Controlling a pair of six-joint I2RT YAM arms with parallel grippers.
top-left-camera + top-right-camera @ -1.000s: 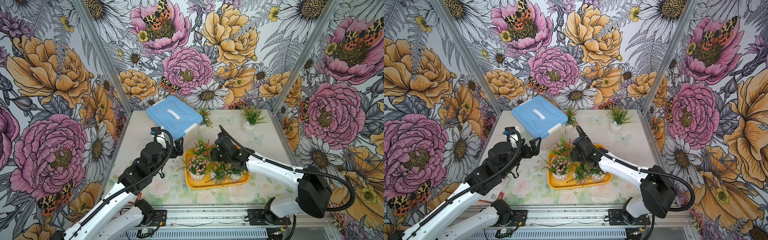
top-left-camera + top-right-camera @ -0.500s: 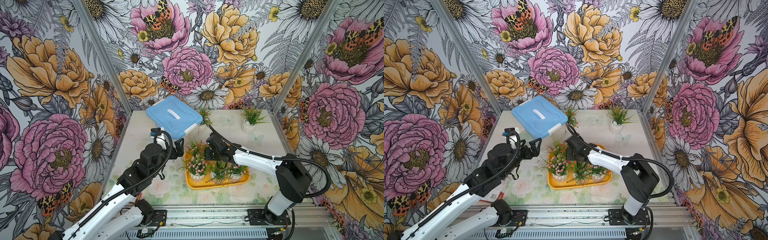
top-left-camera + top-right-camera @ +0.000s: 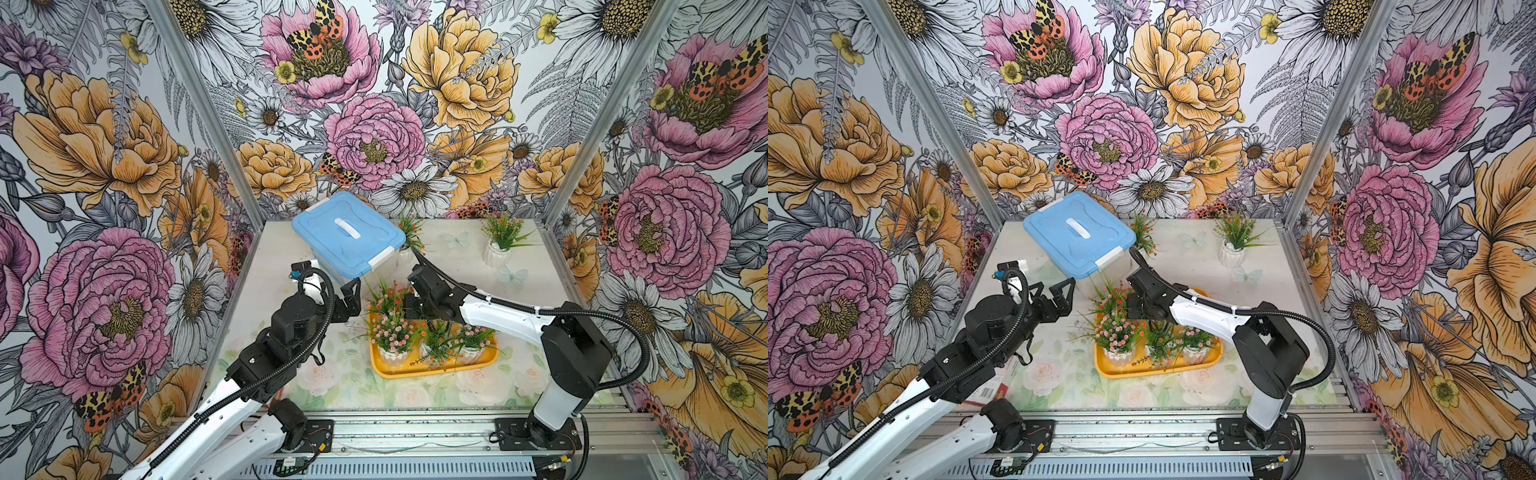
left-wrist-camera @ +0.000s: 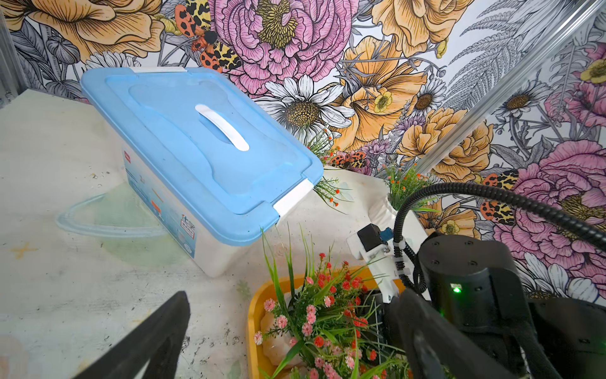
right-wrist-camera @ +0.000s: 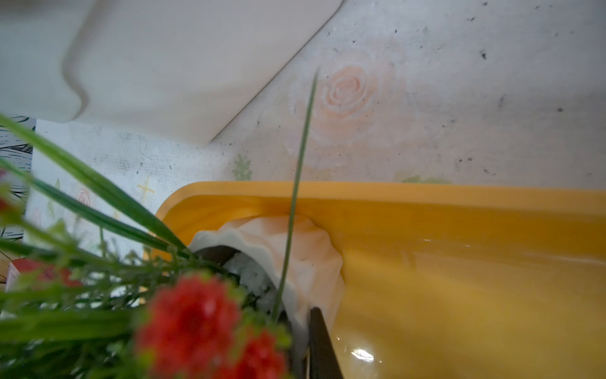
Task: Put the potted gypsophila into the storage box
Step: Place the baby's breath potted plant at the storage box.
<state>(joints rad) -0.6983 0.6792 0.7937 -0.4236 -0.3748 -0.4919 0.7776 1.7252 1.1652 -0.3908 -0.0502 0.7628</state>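
Note:
The yellow-orange storage box (image 3: 432, 372) (image 3: 1154, 372) lies at the front middle of the table. Three potted gypsophila stand in its front row: pink (image 3: 392, 332), orange (image 3: 434, 345), pink (image 3: 471, 336). My right gripper (image 3: 409, 307) (image 5: 305, 347) is shut on the rim of another white ribbed pot (image 5: 305, 259) with red flowers (image 3: 388, 297), pressed into the box's back left corner. Two more plants stand outside: one (image 3: 411, 232) behind the blue box, one (image 3: 500, 239) at the back right. My left gripper (image 3: 351, 297) (image 4: 295, 341) hovers open and unladen left of the storage box.
A blue-lidded box (image 3: 349, 232) (image 4: 196, 141) with a white handle stands at the back left, close behind the storage box's corner and near both grippers. Flowered walls close in the table on three sides.
My right arm has carried the red-flowered pot leftward over the storage box into its back left corner. The left arm has hardly moved.

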